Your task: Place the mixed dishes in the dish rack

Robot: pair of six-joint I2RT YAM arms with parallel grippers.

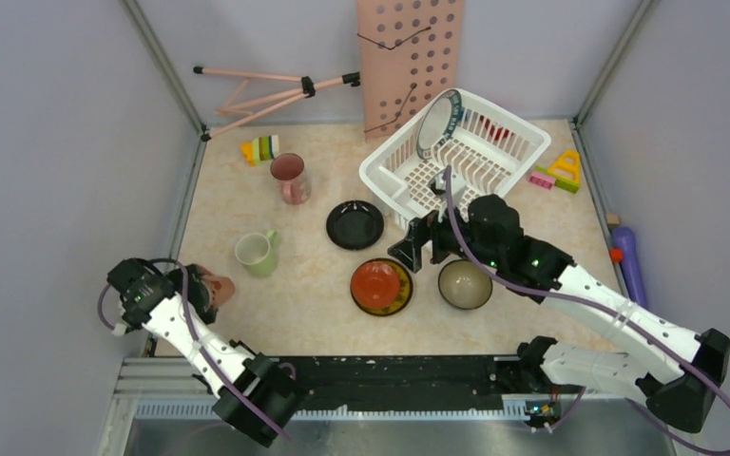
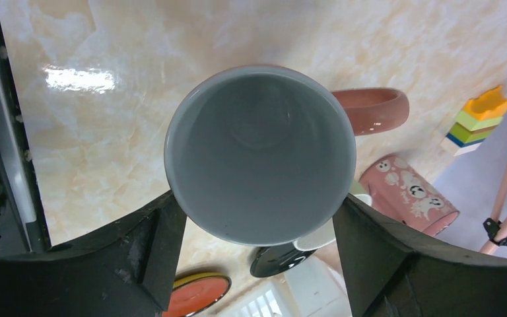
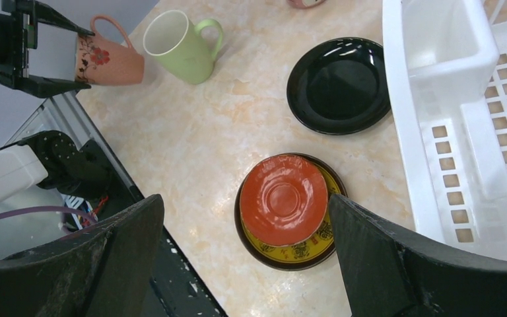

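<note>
Pink floral ceramic cup (image 2: 261,152), clamped in your left gripper (image 2: 257,211), next needs carrying right to the white slotted plastic dish rack (image 1: 385,187).

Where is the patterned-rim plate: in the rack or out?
In. The patterned-rim plate stands on edge inside the white dish rack's far corner.

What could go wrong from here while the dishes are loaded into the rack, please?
The left gripper seems to hold the floral pink cup only near its rim; it could slip.
The green mug and black plate lie between it and the dish rack; a low carry may hit them.
The red plate sits off-centre on the yellow plate under the open right gripper; one may drag the other.
</note>
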